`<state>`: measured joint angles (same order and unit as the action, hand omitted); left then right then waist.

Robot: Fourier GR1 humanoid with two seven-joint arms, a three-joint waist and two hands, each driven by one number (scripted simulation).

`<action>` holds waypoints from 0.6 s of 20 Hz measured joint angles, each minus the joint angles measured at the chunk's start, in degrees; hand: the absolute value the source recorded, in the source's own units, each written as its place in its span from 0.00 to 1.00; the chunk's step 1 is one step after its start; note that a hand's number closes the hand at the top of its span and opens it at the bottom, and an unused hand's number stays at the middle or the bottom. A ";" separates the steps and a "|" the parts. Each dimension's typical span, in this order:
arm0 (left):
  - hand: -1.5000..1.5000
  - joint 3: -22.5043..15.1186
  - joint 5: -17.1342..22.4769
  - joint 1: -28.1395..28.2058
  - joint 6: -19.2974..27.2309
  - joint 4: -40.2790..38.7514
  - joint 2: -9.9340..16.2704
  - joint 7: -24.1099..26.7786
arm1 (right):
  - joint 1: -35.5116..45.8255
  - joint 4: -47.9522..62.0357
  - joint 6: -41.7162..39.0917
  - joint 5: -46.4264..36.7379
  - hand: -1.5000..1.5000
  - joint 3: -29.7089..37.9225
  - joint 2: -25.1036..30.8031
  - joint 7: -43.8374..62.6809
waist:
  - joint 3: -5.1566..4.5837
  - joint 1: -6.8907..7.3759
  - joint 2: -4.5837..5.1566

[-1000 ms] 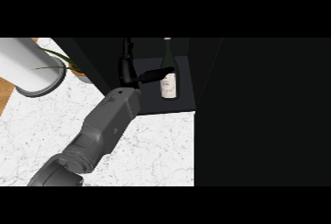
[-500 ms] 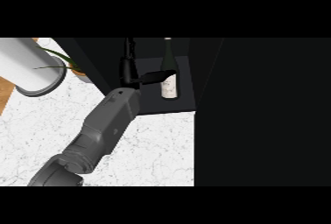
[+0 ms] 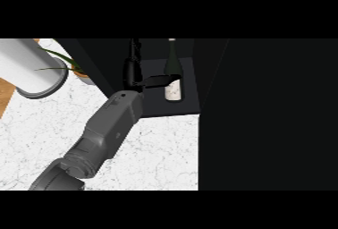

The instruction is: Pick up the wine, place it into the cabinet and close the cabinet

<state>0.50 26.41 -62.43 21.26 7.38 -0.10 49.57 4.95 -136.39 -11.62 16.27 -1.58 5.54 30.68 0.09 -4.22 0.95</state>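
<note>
Head view: a grey forearm rises from the lower left of the frame toward the upper middle, ending in the black left hand inside the dark open cabinet. The hand's fingers reach straight up along the cabinet's left inner wall, while its thumb sticks out to the right and touches the dark glass wine bottle with a white label. The hand looks spread rather than closed round the bottle, though the dark hand against the dark interior makes this hard to read. The bottle stands on the cabinet's floor in the upper middle of the frame, its slim neck pointing toward the top edge and its label just below the thumb's tip. A large black panel fills the right half of the frame, from top to bottom. The white marble counter spreads across the lower left. At the upper left lies a pale grey cylinder, and beside it thin green leaves of a plant show against the cabinet's edge.
</note>
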 measured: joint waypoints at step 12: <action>0.00 -4.65 7.18 3.05 -3.24 4.51 0.03 -0.18 | 0.36 -0.42 2.32 -0.66 0.00 -3.10 -0.97 1.51 | -0.06 -0.08 -0.64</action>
<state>-4.15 33.59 -59.38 18.02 11.89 -0.07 49.39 5.32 -136.82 -9.30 15.61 -4.68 4.56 32.19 0.03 -4.30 0.32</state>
